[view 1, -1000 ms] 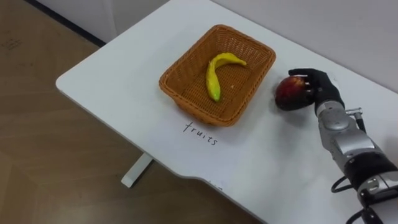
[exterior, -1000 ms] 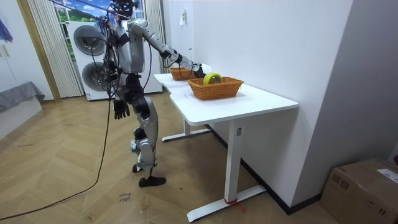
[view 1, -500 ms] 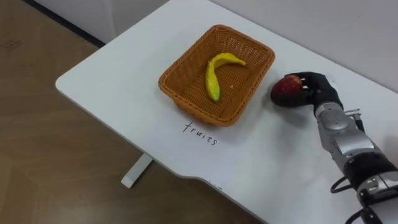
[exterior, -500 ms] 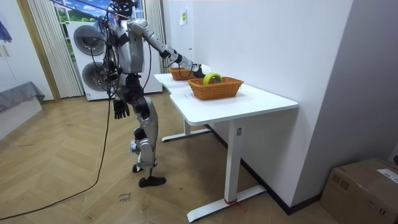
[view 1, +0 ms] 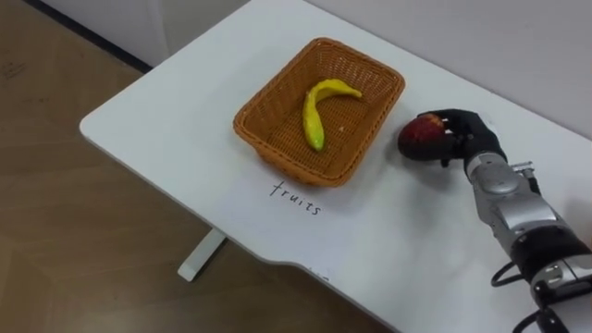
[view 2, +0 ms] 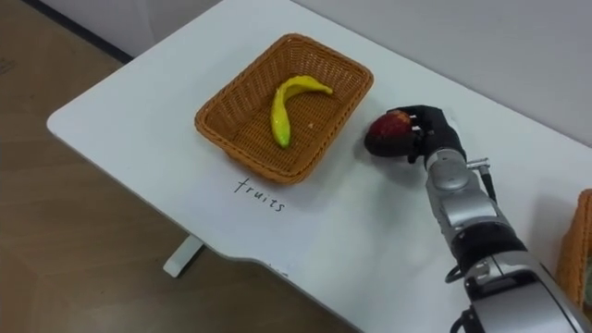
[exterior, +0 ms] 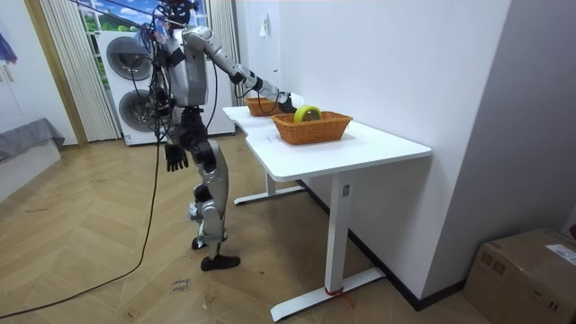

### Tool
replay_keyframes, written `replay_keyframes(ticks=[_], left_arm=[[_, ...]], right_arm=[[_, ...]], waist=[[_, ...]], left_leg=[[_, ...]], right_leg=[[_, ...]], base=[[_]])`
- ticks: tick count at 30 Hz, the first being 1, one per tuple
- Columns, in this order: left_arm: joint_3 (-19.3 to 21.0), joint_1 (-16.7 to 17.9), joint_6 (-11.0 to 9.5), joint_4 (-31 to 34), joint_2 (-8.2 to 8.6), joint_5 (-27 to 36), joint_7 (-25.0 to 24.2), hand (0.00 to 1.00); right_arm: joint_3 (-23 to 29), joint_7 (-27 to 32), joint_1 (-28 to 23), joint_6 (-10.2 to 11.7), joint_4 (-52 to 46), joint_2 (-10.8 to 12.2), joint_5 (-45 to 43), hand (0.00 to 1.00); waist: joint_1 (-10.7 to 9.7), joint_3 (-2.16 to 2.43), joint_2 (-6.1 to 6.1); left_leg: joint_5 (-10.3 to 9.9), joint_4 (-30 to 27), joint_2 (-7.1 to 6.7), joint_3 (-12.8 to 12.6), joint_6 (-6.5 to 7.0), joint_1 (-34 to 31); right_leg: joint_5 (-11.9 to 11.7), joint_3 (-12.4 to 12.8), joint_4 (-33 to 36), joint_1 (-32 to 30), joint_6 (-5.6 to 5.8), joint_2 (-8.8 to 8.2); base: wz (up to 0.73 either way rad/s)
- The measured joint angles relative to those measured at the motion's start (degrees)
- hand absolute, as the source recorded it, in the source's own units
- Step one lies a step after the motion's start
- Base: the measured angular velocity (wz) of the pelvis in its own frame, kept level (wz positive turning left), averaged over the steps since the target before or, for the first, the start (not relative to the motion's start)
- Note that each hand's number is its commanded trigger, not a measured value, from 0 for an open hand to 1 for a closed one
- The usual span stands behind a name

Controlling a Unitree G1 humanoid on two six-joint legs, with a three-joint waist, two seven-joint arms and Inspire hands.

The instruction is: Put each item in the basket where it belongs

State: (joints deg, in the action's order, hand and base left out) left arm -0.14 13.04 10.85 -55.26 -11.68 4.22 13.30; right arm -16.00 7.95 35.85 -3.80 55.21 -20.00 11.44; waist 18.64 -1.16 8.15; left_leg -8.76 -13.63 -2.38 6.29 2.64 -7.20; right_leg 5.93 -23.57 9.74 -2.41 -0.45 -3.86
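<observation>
Far to the left of the right hand [view 1: 474, 137], the white table [view 1: 157, 139] ends in a rounded corner, with wooden floor [view 1: 65, 231] beyond and below it. A bare stretch of tabletop lies between that corner and the wicker fruit basket [view 1: 264, 106], which sits just left of the hand. A banana [view 1: 314, 109] lies inside the basket, and a handwritten label [view 1: 296, 198] marks the table at its near edge. The hand's dark fingers are curled round a red apple [view 1: 416, 139], held just beside the basket's right rim and outside it. Behind the hand the table's far edge runs along the wall [view 1: 518, 46]; on the near side of the forearm the surface is bare to the table's front edge. Right of the arm shows the rim of a second wicker basket [view 2: 583, 250]. In the room view the left hand [exterior: 175, 159] hangs by the robot's hip, well apart from the table.
</observation>
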Motion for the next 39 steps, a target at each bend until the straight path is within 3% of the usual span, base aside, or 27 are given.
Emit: replay_keyframes(ticks=[10, 15, 20, 26, 29, 39], left_arm=[[1.9, 0.3, -0.6, 1.3, 0.28, 0.0, -0.5, 0.0], [3.9, 0.5, -0.5, 1.8, 1.55, 0.5, -0.1, 0.0], [3.9, 0.5, -0.4, 1.8, 1.75, 0.7, 0.0, 0.0], [4.3, 1.4, 0.0, 2.0, 1.77, 0.7, 0.0, 0.0], [4.5, 1.4, 0.1, 2.5, 1.69, 0.8, 0.3, 0.0], [4.5, 0.3, -0.2, 2.4, 1.65, 1.5, 0.2, 0.0]], right_arm=[[2.2, -2.4, -0.6, -1.0, -5.2, 0.0, -2.9, 1.0], [3.9, -2.2, -4.0, -2.3, -13.9, 0.0, -2.5, 1.0], [3.9, -2.5, -4.9, -3.4, -16.1, 0.0, -2.4, 1.0], [4.4, -3.1, -5.8, -4.5, -18.4, 0.0, -2.6, 1.0], [4.9, -3.0, -5.8, -5.0, -20.1, -0.1, -2.7, 1.0], [6.5, -2.6, -5.6, -5.0, -20.5, -0.3, -5.4, 1.0]], waist=[[-2.2, 0.12, -0.07], [-2.9, 0.57, -1.11], [-3.7, 0.77, -1.48], [-4.8, 1.39, -2.38], [-5.7, 1.29, -2.59], [-6.4, 1.41, -1.85]], left_leg=[[0.0, 0.0, -0.04, 0.0, 0.03, 0.5], [-0.1, 1.0, -0.09, -0.1, 0.25, 3.7], [-0.2, 1.3, -0.22, -0.2, 0.39, 6.0], [-0.2, 1.9, -0.36, -1.2, 0.59, 8.0], [-0.1, 1.9, -0.37, -1.6, 0.64, 8.5], [0.0, 2.4, -0.45, -2.8, 0.85, 9.3]], right_leg=[[0.0, 0.4, 0.0, 0.2, 0.04, -0.02], [0.2, 0.1, 0.0, 3.1, 0.38, -0.2], [0.4, 0.1, -0.1, 5.4, 0.62, -0.34], [0.4, 0.8, 0.2, 6.6, 0.77, -0.85], [0.4, 1.5, 0.7, 6.6, 0.77, -0.95], [0.5, 3.0, 1.1, 6.5, 0.88, -0.91]], base=[[-0.01], [-0.01], [0.0], [-0.08], [-0.08], [-0.07]])
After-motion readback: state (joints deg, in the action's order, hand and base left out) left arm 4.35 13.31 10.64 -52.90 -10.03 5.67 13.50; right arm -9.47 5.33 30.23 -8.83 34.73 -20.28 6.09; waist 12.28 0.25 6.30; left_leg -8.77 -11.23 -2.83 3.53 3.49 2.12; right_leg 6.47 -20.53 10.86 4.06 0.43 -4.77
